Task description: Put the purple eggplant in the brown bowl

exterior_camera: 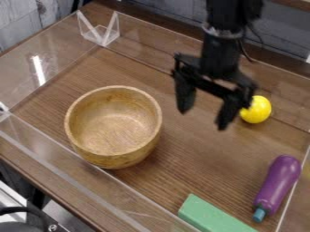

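So, far left on the wooden table [49, 86] there was some clear, pointy thing [101, 29], and honestly I couldn't make out what it was; near left, a few black cables [27, 216] poked in, chopped off by the edge of the view, so no clue where they ran. Next along was the brown bowl [115, 160], left of the middle, upright with its opening facing up; its whole rim was in view, though the far side of its outer wall was tucked out of sight. The black claw [208, 104] hung right of the bowl, around the middle and toward the far side; it was pretty smeary, but you could tell its two fingers were spread apart, with bare table showing between them; the tips were too fuzzy to pin down exactly, same for how high they hung, and the top of the arm got cut off at the far edge. Near side, right of the bowl, lay the flat green block [216, 217], its near end sliced off by the bottom of the view; then the yellow ball [256, 110] sat farther back on the right, part of it hidden behind the claw's blurry dark bits. Last one, the purple eggplant [280, 181] was on the table at the near right, well apart from the bowl and outside it; it lay on its side, fully visible, blue-teal stem tip pointing to the near side.
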Robot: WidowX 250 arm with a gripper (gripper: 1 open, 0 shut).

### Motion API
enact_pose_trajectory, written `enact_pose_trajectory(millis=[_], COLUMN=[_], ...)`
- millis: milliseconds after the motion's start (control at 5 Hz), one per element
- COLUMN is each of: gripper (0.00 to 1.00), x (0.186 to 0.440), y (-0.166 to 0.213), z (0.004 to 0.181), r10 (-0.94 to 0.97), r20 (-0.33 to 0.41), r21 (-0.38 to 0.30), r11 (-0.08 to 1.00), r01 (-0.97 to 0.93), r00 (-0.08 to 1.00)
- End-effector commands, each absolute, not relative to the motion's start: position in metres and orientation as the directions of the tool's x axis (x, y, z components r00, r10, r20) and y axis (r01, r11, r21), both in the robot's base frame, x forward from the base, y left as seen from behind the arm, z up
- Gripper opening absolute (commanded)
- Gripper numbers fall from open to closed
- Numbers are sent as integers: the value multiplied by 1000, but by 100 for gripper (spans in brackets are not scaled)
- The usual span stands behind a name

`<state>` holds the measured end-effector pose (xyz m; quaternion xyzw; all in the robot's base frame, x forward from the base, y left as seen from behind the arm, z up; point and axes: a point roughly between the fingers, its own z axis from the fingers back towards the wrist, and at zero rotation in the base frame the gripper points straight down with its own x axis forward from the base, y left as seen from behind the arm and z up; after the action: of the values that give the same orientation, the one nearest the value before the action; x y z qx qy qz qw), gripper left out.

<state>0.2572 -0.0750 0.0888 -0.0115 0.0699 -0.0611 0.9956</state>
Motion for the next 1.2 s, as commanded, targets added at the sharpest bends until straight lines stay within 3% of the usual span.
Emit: enact_pose_trajectory(millis=[0, 200, 1000], gripper=[100, 100, 100], x=[249, 239, 248], y=[-107, -129, -159], z=[98, 88, 57], r10=[-179, -217, -219], r20=[-44, -17, 3], r21=[-50, -57, -59], r11=[983, 975, 974], r01=[177, 215, 219], r00=[983, 976, 976])
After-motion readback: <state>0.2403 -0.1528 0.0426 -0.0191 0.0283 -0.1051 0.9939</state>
